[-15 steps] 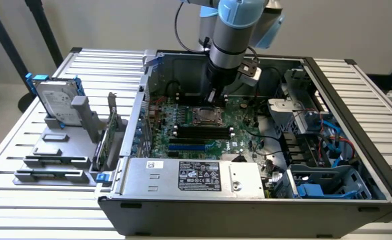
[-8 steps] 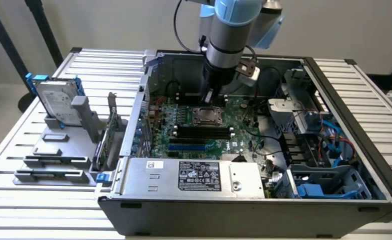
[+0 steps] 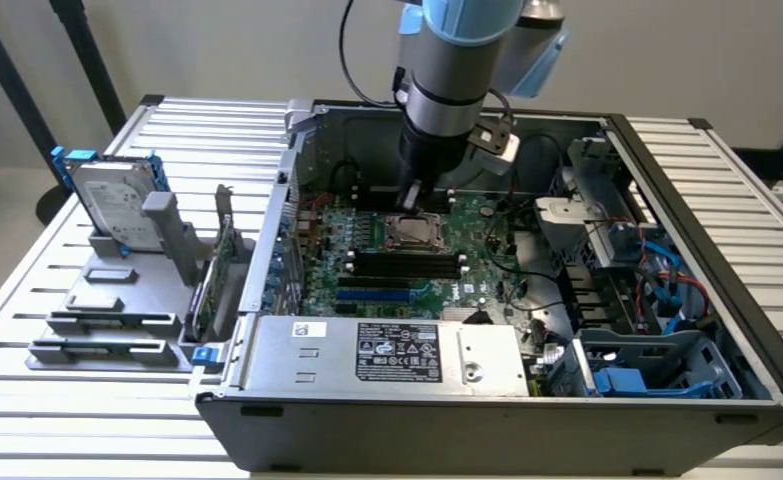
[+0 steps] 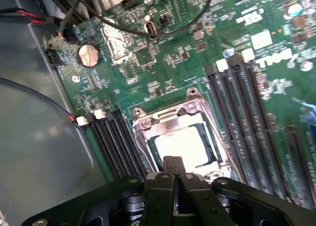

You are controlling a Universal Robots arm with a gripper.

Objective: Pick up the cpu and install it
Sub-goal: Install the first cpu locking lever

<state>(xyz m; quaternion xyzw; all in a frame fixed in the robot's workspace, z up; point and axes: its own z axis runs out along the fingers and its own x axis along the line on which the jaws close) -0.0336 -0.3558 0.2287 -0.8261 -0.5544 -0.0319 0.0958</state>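
The cpu [image 3: 414, 233] is a small square chip with a shiny silver top. It lies flat inside the metal-framed socket [image 4: 148, 122] on the green motherboard [image 3: 478, 275], within the open computer case. In the wrist view the cpu [image 4: 185, 144] shows bright in the socket frame. My gripper [image 3: 418, 203] hangs straight over the socket's far edge. Its two black fingers [image 4: 173, 163] are pressed together with nothing between them, their tips just above the chip's edge.
Black memory slots [image 4: 247, 117] run along both sides of the socket. The power supply [image 3: 378, 350] fills the case's near side, and cables and a drive cage [image 3: 645, 370] sit toward the exterior view's right. A hard drive with blue brackets [image 3: 114, 205] stands on grey holder blocks [image 3: 111, 300] outside the case.
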